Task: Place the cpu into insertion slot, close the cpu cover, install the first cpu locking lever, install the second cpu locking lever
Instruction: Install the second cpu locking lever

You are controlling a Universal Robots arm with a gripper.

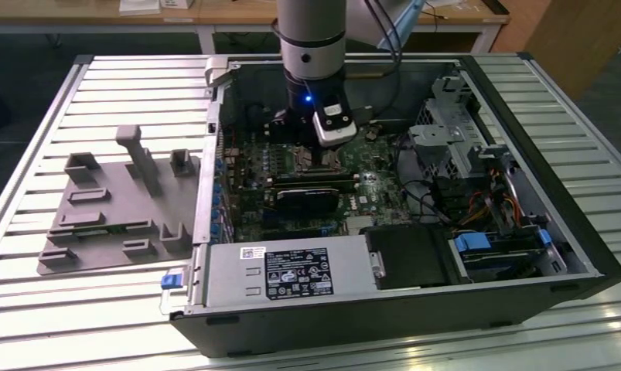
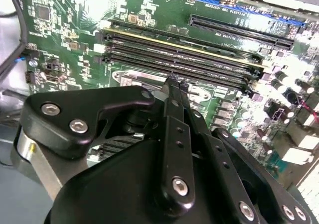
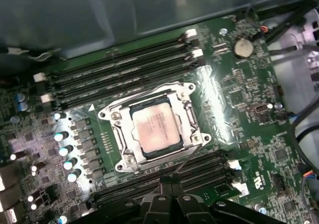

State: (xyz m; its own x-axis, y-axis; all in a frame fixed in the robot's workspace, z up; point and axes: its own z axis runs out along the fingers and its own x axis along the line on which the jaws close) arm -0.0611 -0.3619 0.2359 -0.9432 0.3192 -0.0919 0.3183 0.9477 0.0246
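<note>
Cpu (image 3: 154, 128) seated in insertion slot (image 3: 192, 115), frame centre of first wrist view; cpu cover (image 3: 113, 118) down around it. Gripper (image 3: 171, 180) at lower edge, fingers (image 2: 175, 92) pressed together on thin locking lever (image 3: 192, 155).

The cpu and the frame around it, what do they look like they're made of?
The cpu top looks like dull, brushed metal with a soft tan sheen. The cpu cover seems bare silver sheet metal, catching bright glints. Both sit on a glossy green circuit board, likely lacquered fibreglass.
</note>
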